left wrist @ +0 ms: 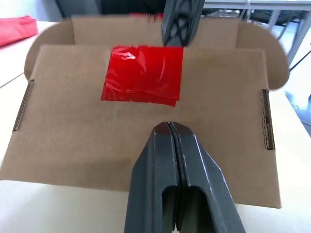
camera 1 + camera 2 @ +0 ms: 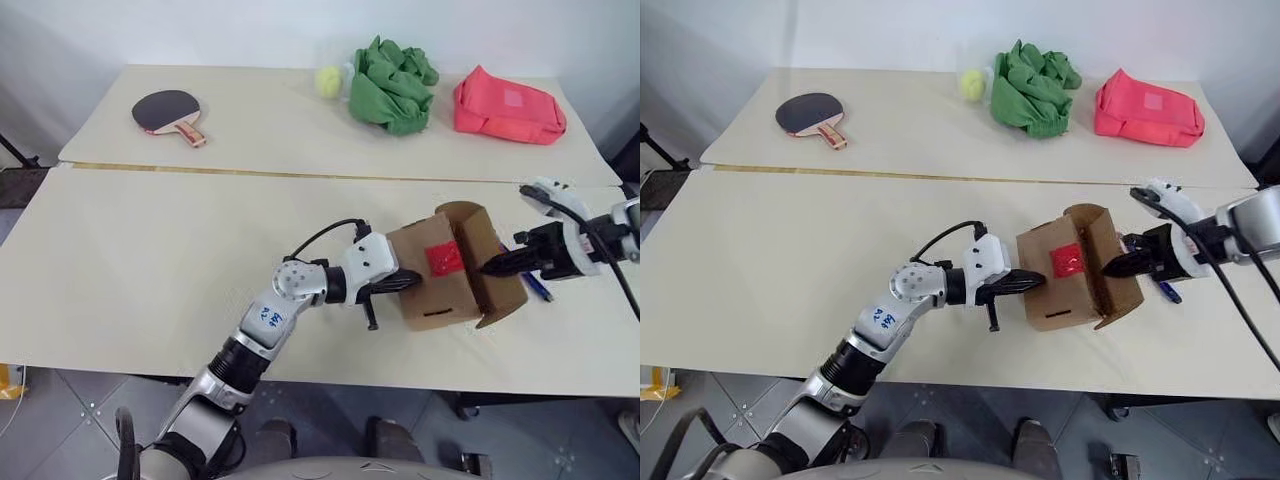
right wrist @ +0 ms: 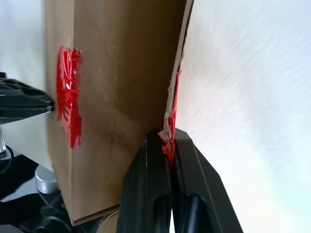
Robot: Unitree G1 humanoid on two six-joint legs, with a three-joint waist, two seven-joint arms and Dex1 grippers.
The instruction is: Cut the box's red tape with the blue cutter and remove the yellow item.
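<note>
From the head cameras, a pale table (image 2: 150, 270) holds a small brown cardboard box (image 2: 432, 275) standing near the front edge, its lid flap (image 2: 488, 262) swung open toward the robot's right. A patch of red tape (image 2: 445, 261) sits on the face turned toward the camera. The left gripper (image 2: 400, 284), its fingers pressed together and empty, pushes against the box's left side. The right gripper (image 2: 492, 267) meets the open flap from the right. The blue cutter (image 2: 536, 286) lies on the table just beyond the flap, under the right arm. Far back are a paddle (image 2: 168, 112), a tennis ball (image 2: 328, 80), a green cloth (image 2: 392, 85) and a pink-red pouch (image 2: 508, 107). The yellow item cannot be seen; judging by the task, it is probably inside the box. In the left wrist view, the closed left fingers (image 1: 165, 170) rest against the cardboard just below the tape. In the right wrist view, the right fingers (image 3: 182, 170) pinch the flap's edge, where a torn strip of red tape clings. The risk, as a judgement: pulling the flap while the left gripper only presses, not grips, could slide or tip the box, or tear the thin cardboard edge, and the box sits close to the table's front.
</note>
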